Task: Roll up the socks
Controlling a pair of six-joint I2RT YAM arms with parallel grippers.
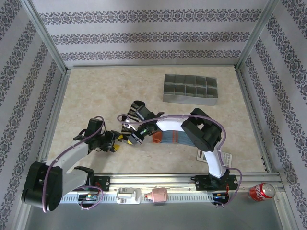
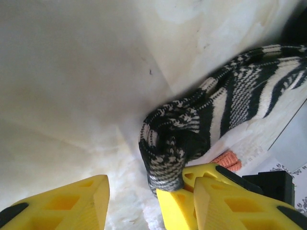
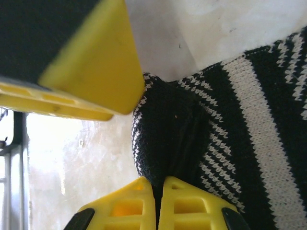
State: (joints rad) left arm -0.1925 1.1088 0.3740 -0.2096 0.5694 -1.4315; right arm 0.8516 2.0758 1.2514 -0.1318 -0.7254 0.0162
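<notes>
We see a beige marbled table (image 1: 96,96) with a grey divided tray (image 1: 189,89) at its far right. Nearer than the tray and to its left lies the black striped sock (image 1: 137,107), its near end bunched. The blue sock (image 1: 169,138) lies nearer still. A calculator (image 1: 226,157) rests well nearer than the tray, by the front edge.

I see the black sock (image 1: 136,105) with beige stripes lying mid-worktop (image 1: 120,91). Its near end is curled over into a loose roll, and a fold of that roll is pinched in the right end effector (image 3: 157,186). The blue-teal sock (image 1: 170,138) lies just beside it, probably flat, with its orange cuff (image 2: 228,160) nearest the black one.
</notes>
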